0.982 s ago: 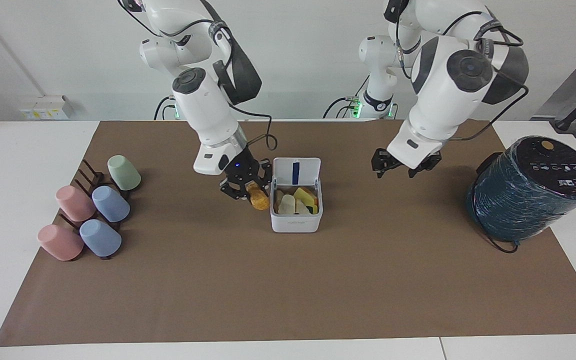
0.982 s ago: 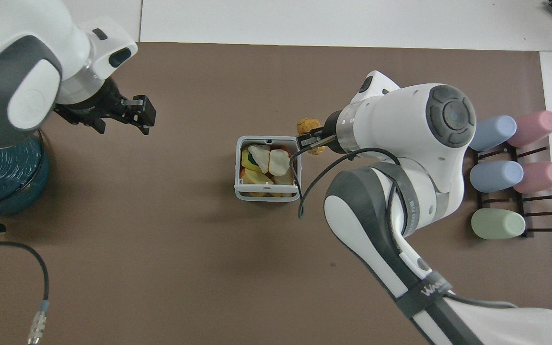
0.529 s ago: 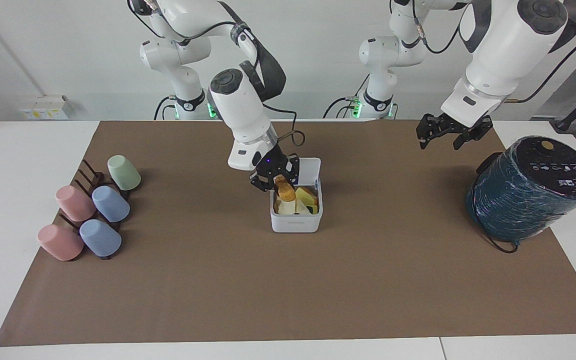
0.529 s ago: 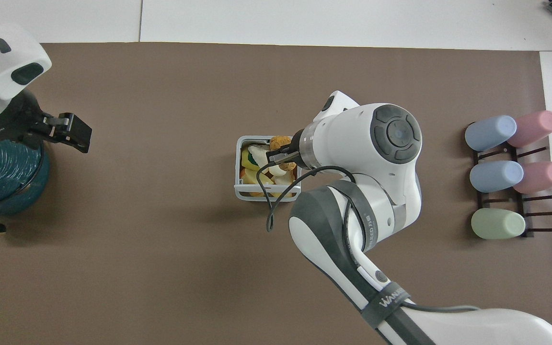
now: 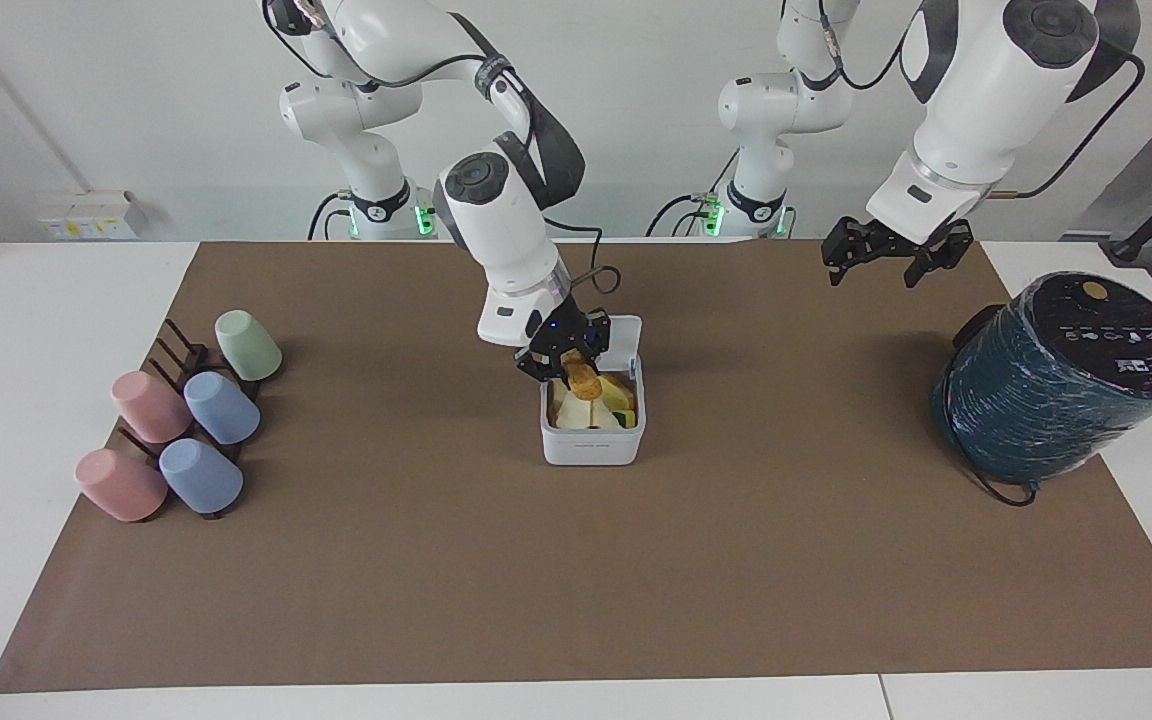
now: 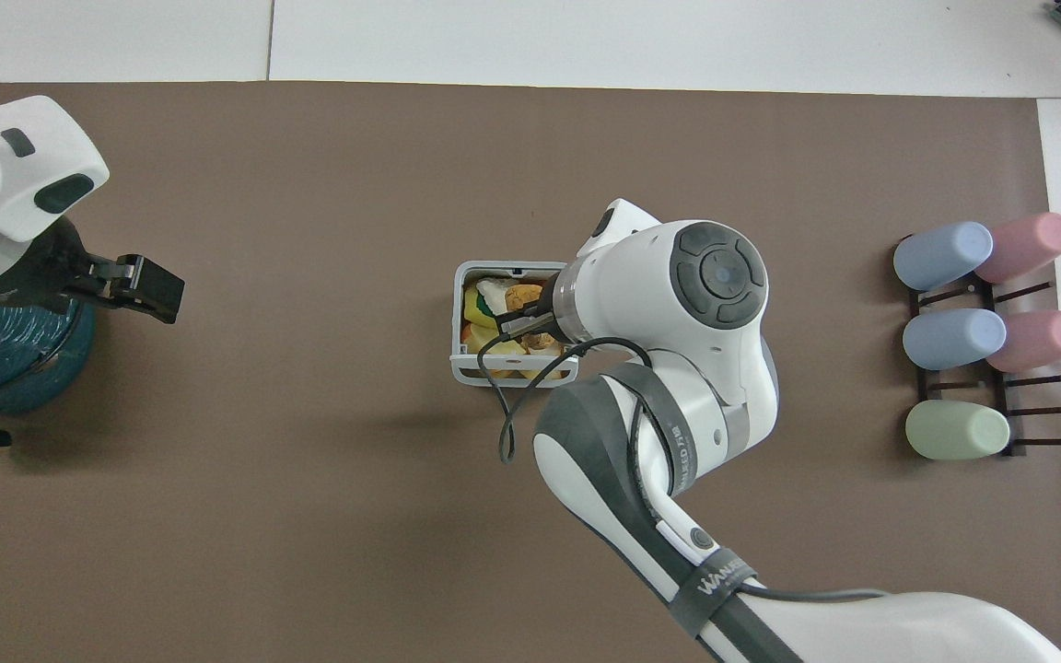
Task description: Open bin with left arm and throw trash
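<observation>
Brown paper covers the white table (image 5: 56, 300). In the facing view the white bin (image 5: 592, 440) stands mid-table with its lid (image 5: 626, 338) tipped up toward the robots, so the opening appears done. The right gripper (image 5: 573, 372) hangs over the open bin, fingers closed on a golden-brown lump (image 5: 584, 379) of trash; cream and yellow pieces (image 5: 596, 410) already lie inside. The left gripper (image 5: 880, 262) waits in the air near the dark-teal cylinder (image 5: 1061, 378), fingers spread apart and holding nothing. Pastel cups (image 5: 181, 425) sit on a rack at the right arm's end.

From overhead, the right gripper (image 6: 521, 311) covers part of the bin (image 6: 459, 354), the lump (image 6: 523, 296) above its contents. No loose trash shows on the table; releasing this piece seems the remaining step.
</observation>
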Tool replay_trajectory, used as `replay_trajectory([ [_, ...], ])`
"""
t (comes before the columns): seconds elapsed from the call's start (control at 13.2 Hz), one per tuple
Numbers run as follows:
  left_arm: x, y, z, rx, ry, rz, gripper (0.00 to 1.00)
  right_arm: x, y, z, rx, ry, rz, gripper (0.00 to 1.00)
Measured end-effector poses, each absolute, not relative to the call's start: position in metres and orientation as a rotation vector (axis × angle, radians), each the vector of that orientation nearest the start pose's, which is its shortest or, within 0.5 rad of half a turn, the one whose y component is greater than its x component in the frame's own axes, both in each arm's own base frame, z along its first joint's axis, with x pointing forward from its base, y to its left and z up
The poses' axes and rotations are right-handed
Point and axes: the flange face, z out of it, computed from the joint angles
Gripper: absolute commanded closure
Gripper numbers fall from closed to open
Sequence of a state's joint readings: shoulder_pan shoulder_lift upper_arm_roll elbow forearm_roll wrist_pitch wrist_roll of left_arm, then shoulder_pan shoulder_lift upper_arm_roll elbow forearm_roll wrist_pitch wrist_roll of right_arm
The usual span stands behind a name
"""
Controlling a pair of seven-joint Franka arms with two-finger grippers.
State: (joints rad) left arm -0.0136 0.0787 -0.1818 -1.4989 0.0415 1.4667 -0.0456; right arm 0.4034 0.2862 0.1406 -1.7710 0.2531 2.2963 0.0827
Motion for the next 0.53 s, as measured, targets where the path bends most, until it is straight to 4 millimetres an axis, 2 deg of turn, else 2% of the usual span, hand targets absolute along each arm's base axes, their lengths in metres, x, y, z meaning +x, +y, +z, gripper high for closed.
replay_trajectory([
  [0.08,0.5581,-0.1015,0.6062,-3.089,0.231,0.16,0.0,0.5633,0.3385,0.4254,-2.793,-0.425,-0.214,0.17],
  [0.15,0.5582,-0.1021,0.6063,-3.089,0.233,0.157,0.0,0.5634,0.3385,0.4255,-2.793,-0.421,-0.214,0.0],
  [0.53,0.5635,-0.1055,0.6094,-3.098,0.241,0.081,0.0,0.5676,0.3373,0.4293,-2.783,-0.408,-0.266,0.0],
])
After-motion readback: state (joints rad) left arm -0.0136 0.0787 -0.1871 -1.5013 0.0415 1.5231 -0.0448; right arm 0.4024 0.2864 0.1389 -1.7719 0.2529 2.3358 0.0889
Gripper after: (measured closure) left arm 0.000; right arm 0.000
